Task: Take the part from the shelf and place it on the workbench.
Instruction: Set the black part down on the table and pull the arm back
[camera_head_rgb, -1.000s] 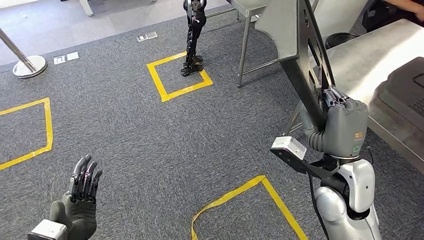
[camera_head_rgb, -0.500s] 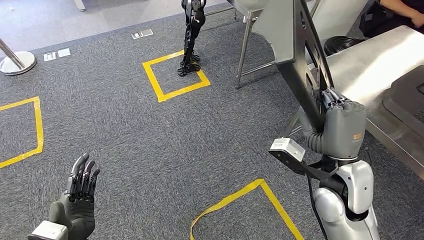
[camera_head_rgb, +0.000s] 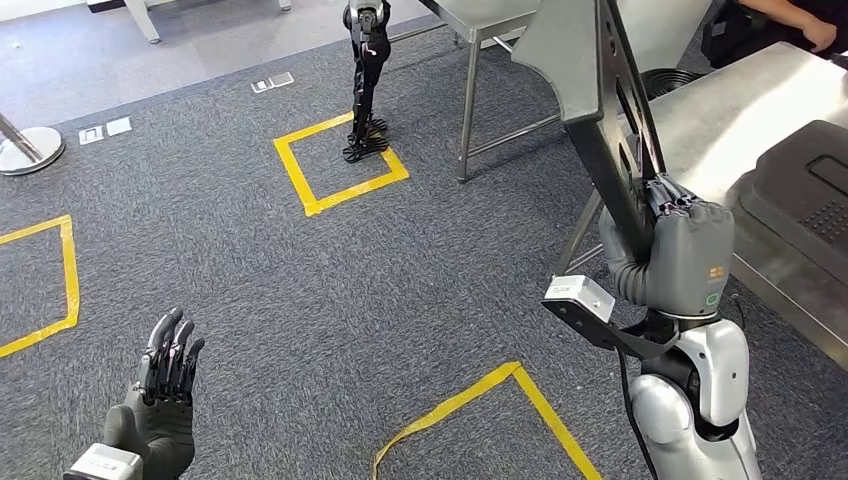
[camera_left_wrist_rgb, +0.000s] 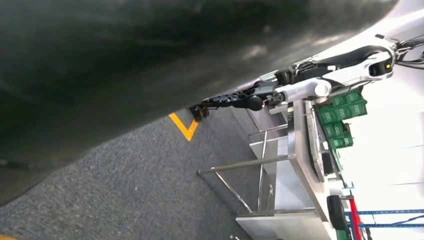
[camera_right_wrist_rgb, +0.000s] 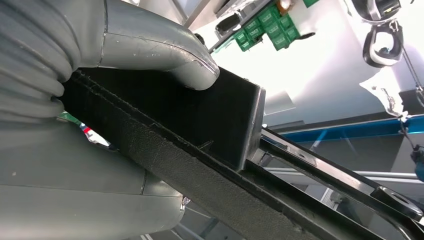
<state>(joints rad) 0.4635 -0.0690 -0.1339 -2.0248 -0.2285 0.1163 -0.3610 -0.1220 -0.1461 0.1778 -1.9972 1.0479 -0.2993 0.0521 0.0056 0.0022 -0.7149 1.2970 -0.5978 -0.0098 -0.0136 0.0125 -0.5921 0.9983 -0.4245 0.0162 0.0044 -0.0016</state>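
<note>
Part (camera_head_rgb: 590, 90), a moulded dark plastic piece with cut-outs, is off the shelf and clamped upright in my right hand (camera_head_rgb: 672, 245). My left hand (camera_head_rgb: 160, 405) hangs empty, fingers apart. Workbench (camera_head_rgb: 740, 125) just beside; setting down remains

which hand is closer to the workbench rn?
Right. The right hand, gripping the part, is beside the workbench edge; the left hand hangs open over carpet, far across.

My head cam looks fwd and down over carpet (camera_head_rgb: 300, 280) and workbench (camera_head_rgb: 740, 120). Left wrist cam faces a steel table (camera_left_wrist_rgb: 295, 165) farther off. Right wrist cam sits v. close behind the part (camera_right_wrist_rgb: 200, 150), also in head view.
</note>
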